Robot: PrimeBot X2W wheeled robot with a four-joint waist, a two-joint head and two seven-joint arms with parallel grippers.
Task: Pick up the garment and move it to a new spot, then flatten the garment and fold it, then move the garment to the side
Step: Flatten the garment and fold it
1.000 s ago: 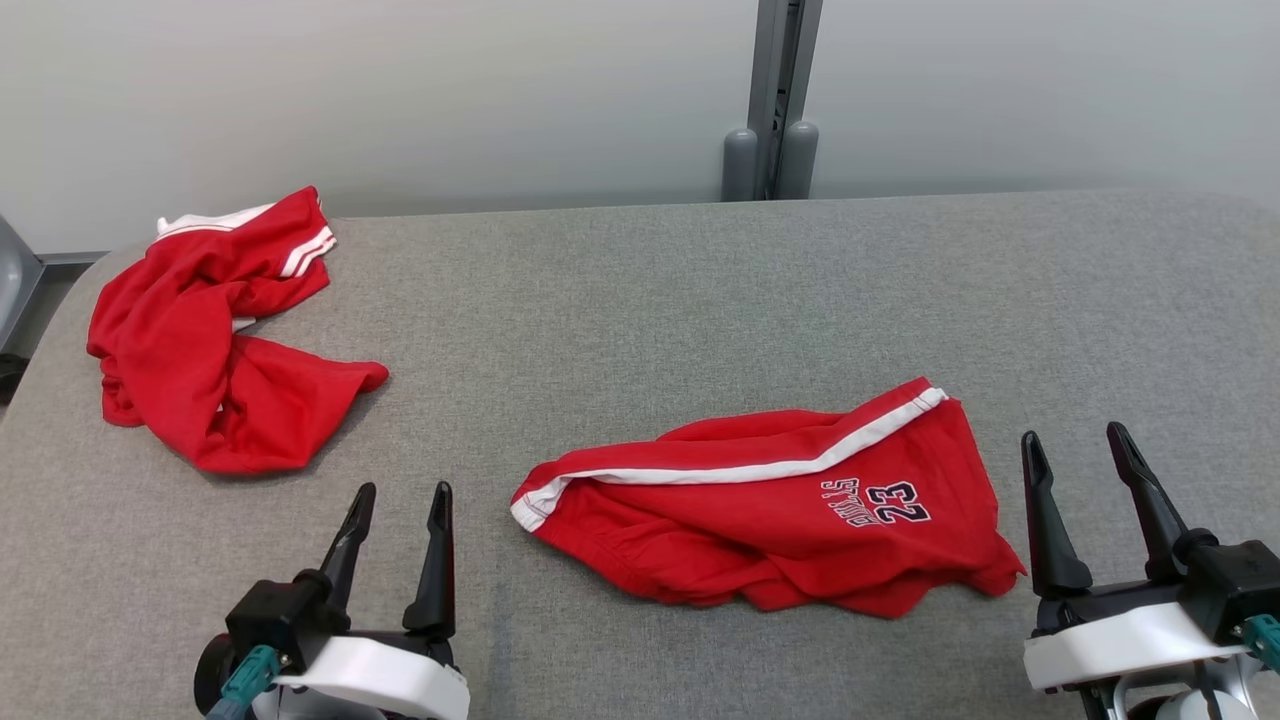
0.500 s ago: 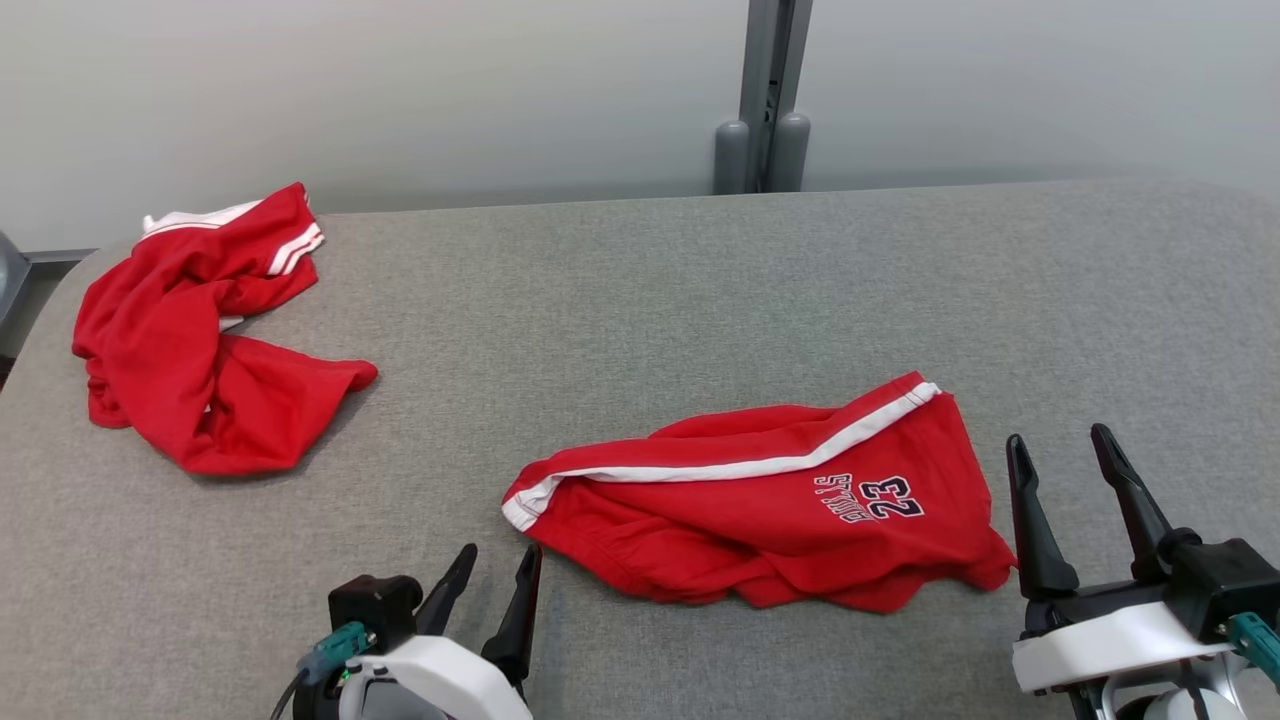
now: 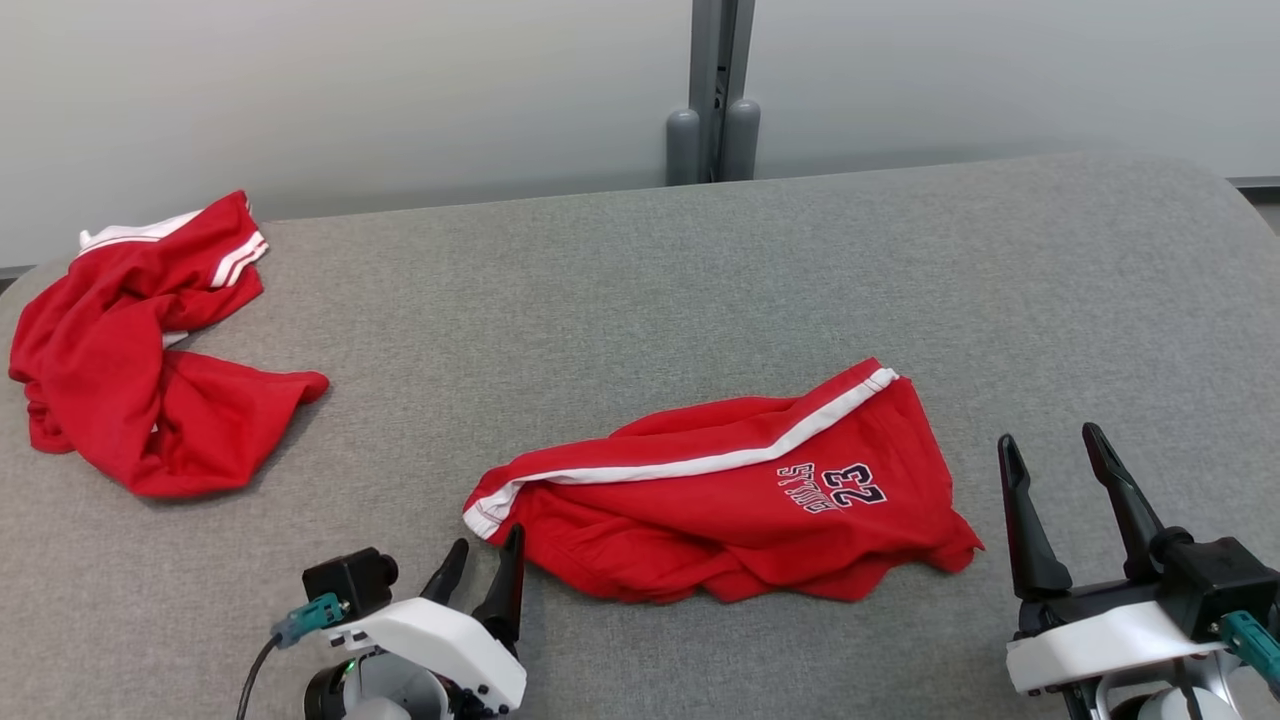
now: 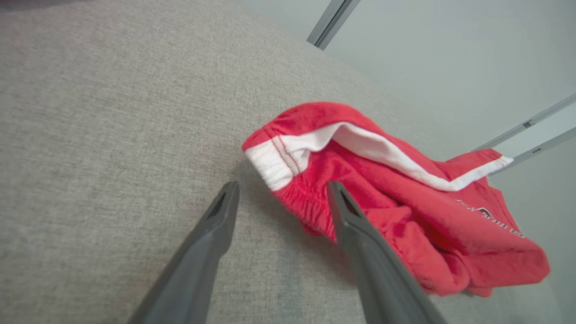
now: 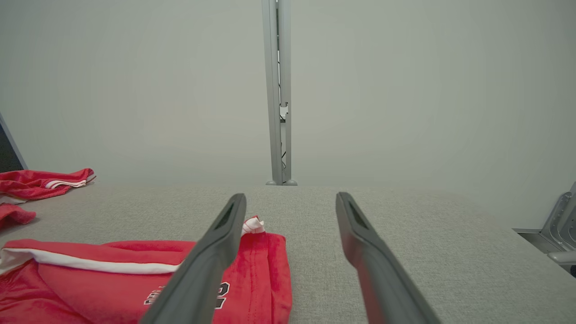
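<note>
head view: red shorts [image 3: 720, 510] marked "23" lie between left tool [image 3: 488, 538] and right tool [image 3: 1047, 435], both spread wide, empty.

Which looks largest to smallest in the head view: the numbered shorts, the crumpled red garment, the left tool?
1. numbered shorts
2. crumpled red garment, farther back, so unsure
3. left tool

Red shorts [image 3: 720, 510] crumpled on grey table [image 3: 600, 300], left claw [image 3: 488, 540] spread beside them
</note>
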